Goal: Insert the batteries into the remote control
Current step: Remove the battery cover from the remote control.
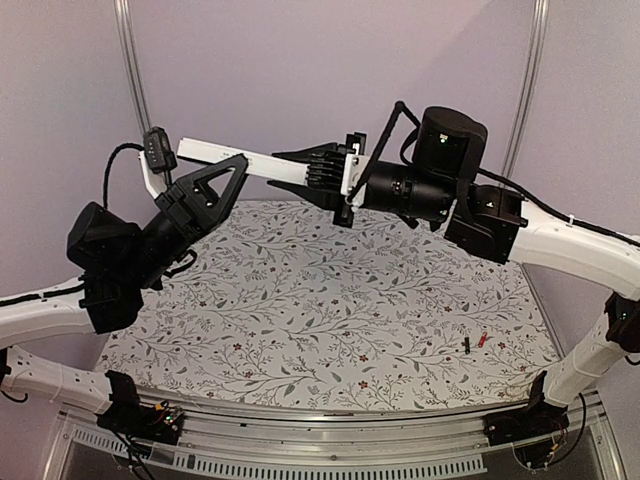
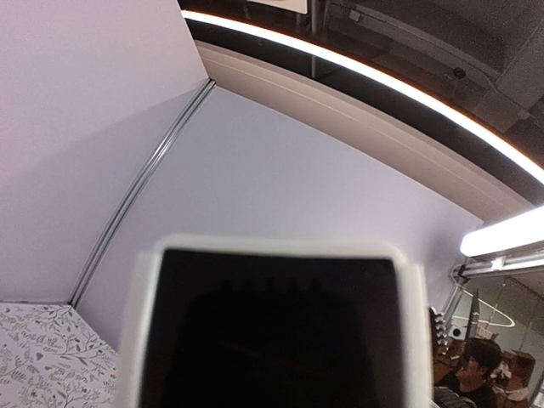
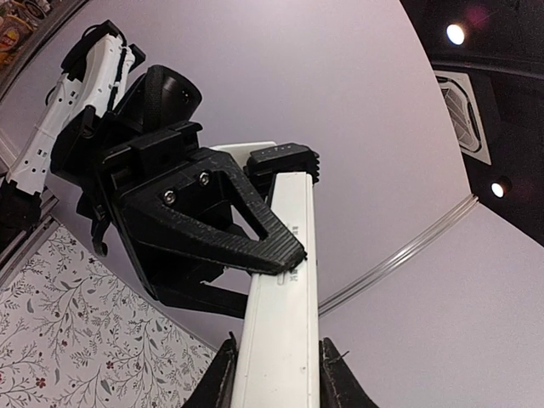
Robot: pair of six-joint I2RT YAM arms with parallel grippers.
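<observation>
Both grippers hold the remote control (image 1: 262,160), a slim white bar, level in the air over the back of the table. My left gripper (image 1: 232,160) is shut on its left part. My right gripper (image 1: 305,172) clamps its right end. In the right wrist view the remote control (image 3: 280,314) runs up between my right gripper (image 3: 277,361) jaws, both touching its sides, and the left gripper (image 3: 289,204) pinches it further along. The left wrist view shows only a blurred end of the remote control (image 2: 272,255) with a black patch. The batteries, one black (image 1: 466,345) and one red (image 1: 482,340), lie on the cloth at the right.
A floral cloth (image 1: 330,300) covers the table. Lilac walls with metal posts (image 1: 135,70) close in the back. A metal rail (image 1: 330,445) runs along the near edge between the arm bases.
</observation>
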